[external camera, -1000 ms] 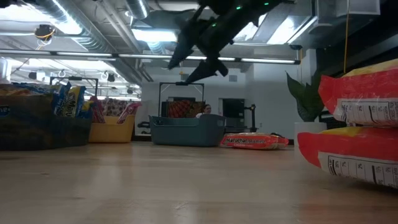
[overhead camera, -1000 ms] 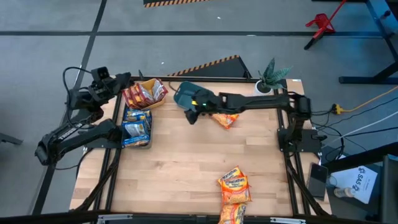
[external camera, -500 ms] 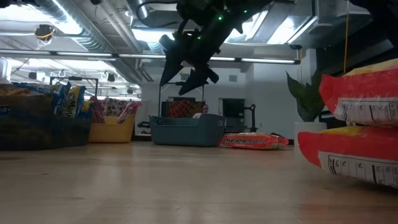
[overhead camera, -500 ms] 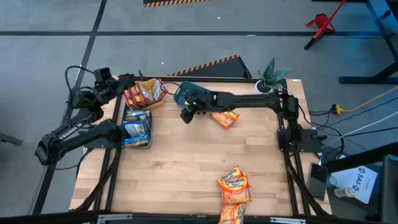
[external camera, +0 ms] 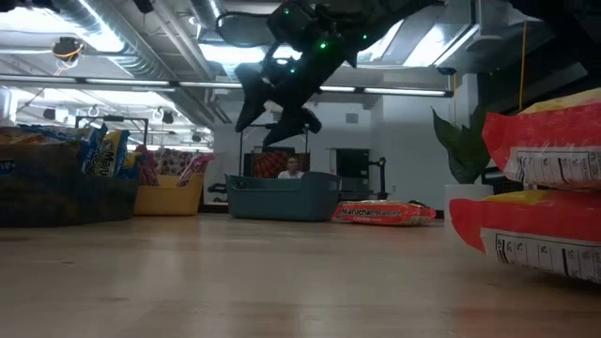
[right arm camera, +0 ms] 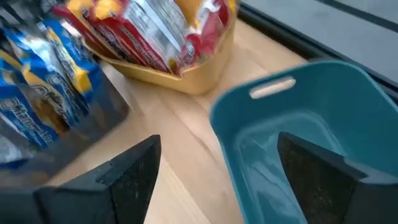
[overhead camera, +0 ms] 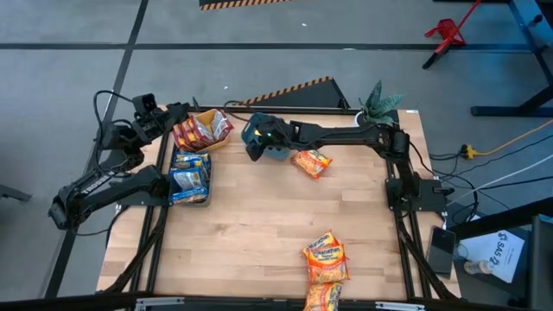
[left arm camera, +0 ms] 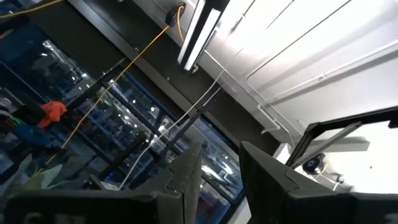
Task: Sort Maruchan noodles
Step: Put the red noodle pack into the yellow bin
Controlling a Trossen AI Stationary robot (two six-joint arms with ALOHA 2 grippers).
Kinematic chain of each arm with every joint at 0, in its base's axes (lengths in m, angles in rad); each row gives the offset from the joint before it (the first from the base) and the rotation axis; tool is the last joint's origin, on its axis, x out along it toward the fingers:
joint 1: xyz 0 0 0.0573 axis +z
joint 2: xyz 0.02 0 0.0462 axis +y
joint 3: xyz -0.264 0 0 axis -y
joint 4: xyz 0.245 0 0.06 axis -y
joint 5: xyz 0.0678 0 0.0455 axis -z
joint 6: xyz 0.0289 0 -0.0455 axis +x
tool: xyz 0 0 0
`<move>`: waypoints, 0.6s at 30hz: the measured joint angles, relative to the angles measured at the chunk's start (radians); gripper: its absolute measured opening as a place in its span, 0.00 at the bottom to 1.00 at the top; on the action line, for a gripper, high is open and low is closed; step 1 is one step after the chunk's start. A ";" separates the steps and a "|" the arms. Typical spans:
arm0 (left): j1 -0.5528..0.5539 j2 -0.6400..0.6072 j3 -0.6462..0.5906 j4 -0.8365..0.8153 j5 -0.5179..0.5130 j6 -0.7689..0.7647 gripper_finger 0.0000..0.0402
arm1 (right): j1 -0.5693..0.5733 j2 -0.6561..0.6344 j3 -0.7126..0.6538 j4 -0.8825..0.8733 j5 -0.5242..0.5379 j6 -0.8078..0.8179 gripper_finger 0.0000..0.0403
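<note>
One orange noodle packet (overhead camera: 311, 161) lies flat on the table just right of the teal bin (overhead camera: 263, 134), which looks empty in the right wrist view (right arm camera: 298, 124). Three more orange packets (overhead camera: 326, 257) lie near the table's near edge. Red packets fill the yellow bin (overhead camera: 200, 130); blue-silver ones stand in the dark bin (overhead camera: 190, 175). My right gripper (overhead camera: 257, 152) hangs open and empty over the teal bin's left near rim (right arm camera: 219, 140), well above the table in the low view (external camera: 255, 133). My left gripper (left arm camera: 221, 149) waits off the table's left far corner, pointing up, its fingers a narrow gap apart.
A potted plant (overhead camera: 378, 105) stands at the far right corner. The three bins crowd the far left part of the table. Bare wood (overhead camera: 259, 225) stretches across the middle. A person (external camera: 291, 167) shows in the room beyond the teal bin.
My right gripper has moved toward the table's left and far edges, from beside the orange packet to above the teal bin's near left rim, staying open. The orange packet has stayed where it lay.
</note>
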 joint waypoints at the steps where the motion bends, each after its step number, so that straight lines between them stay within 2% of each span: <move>1: 0.000 0.000 0.000 0.000 0.001 0.003 0.26 | -0.001 0.008 0.000 0.014 0.001 -0.002 0.75; 6: 0.000 0.000 0.000 0.000 -0.009 0.013 0.26 | -0.010 0.044 0.000 0.122 -0.008 0.001 0.57; 15: 0.000 0.000 0.000 -0.056 -0.027 0.056 0.26 | -0.047 0.051 0.000 0.263 -0.015 -0.026 0.05; 18: 0.000 0.000 0.000 -0.107 -0.031 0.056 0.26 | -0.064 0.051 0.000 0.293 -0.016 -0.015 0.04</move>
